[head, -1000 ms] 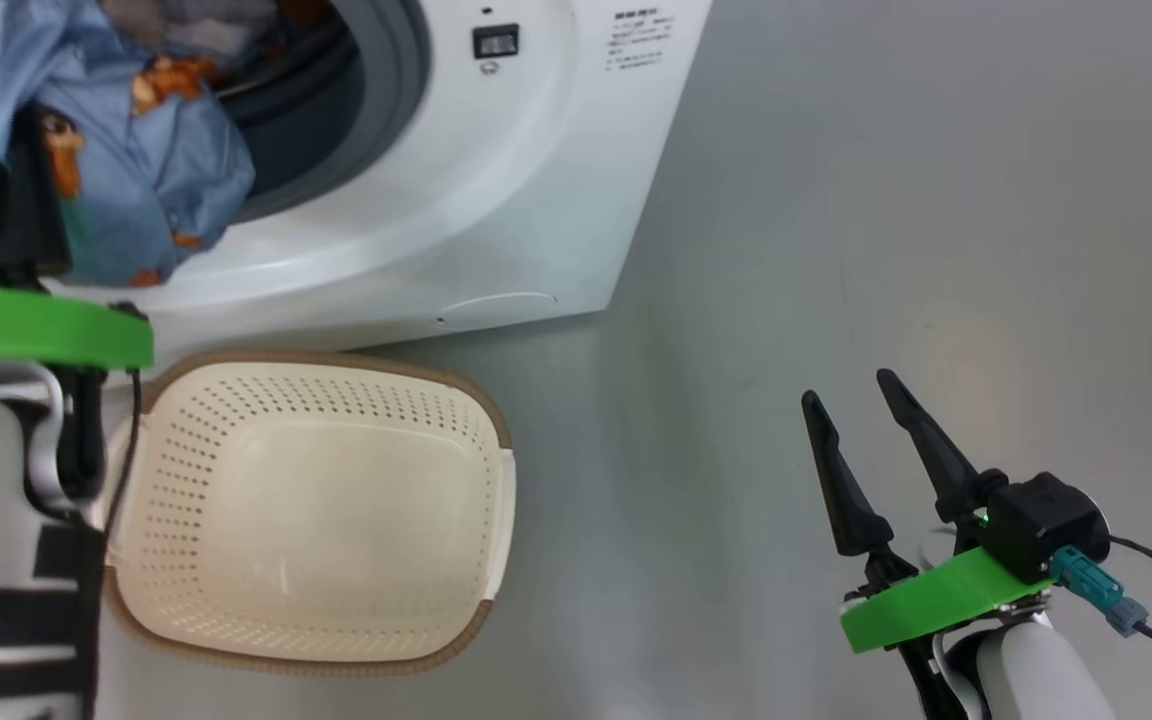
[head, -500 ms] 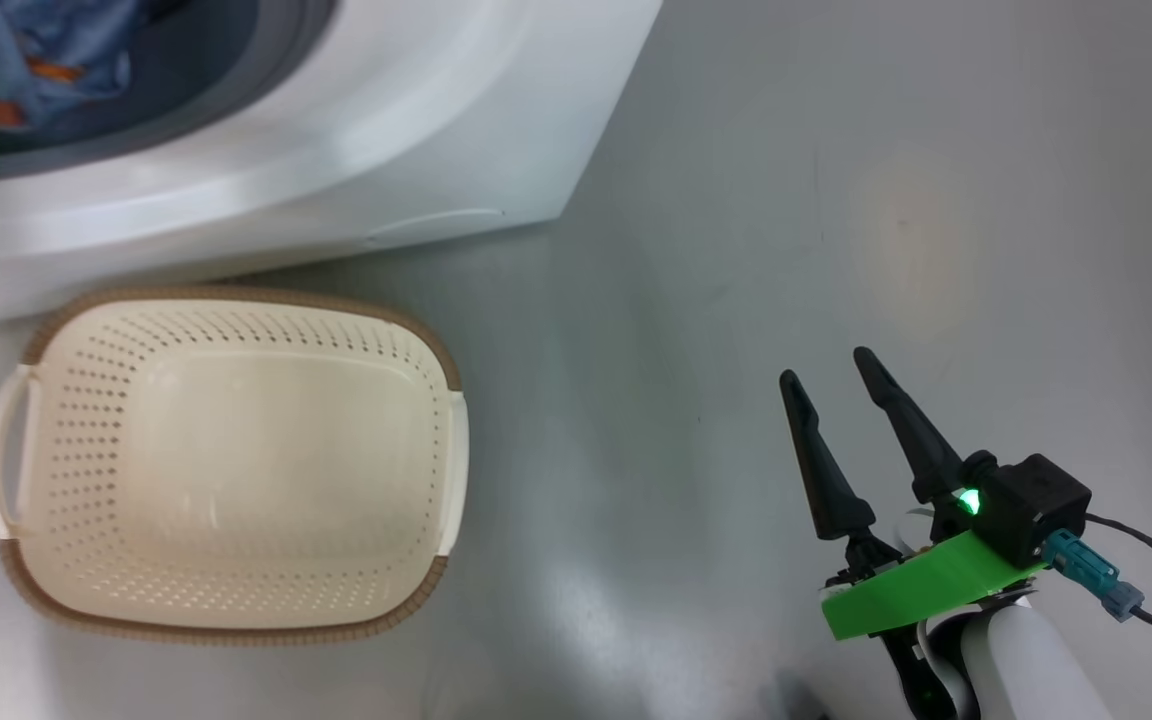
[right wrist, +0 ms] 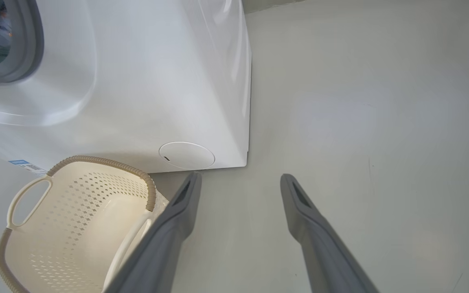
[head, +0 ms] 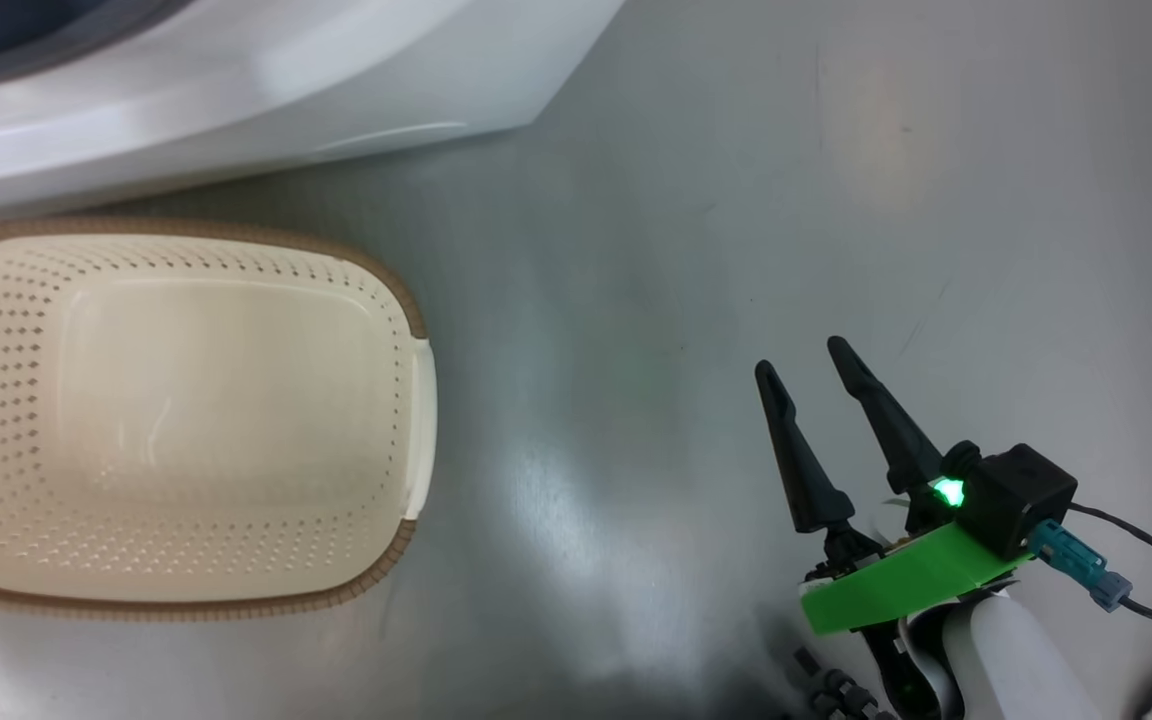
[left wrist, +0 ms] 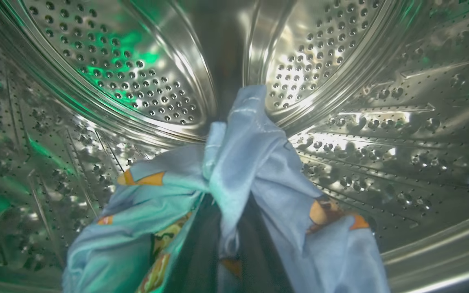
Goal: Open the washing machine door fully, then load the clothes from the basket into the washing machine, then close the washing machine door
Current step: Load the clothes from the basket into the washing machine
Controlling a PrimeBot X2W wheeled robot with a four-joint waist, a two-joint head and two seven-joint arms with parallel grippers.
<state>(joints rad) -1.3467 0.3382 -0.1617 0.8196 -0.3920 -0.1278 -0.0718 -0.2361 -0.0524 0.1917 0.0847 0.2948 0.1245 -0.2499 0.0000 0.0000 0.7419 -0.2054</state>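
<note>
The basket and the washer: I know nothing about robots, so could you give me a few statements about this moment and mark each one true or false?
1. The basket holds a bundle of laundry. False: it is empty, and its perforated bottom is bare.
2. The right gripper is open and holds nothing. True.
3. The clothes, light blue with orange prints, are inside the steel drum. True.
4. The right gripper reaches into the washing machine. False: it hangs over the grey floor, off to the side of the machine and the basket.
</note>
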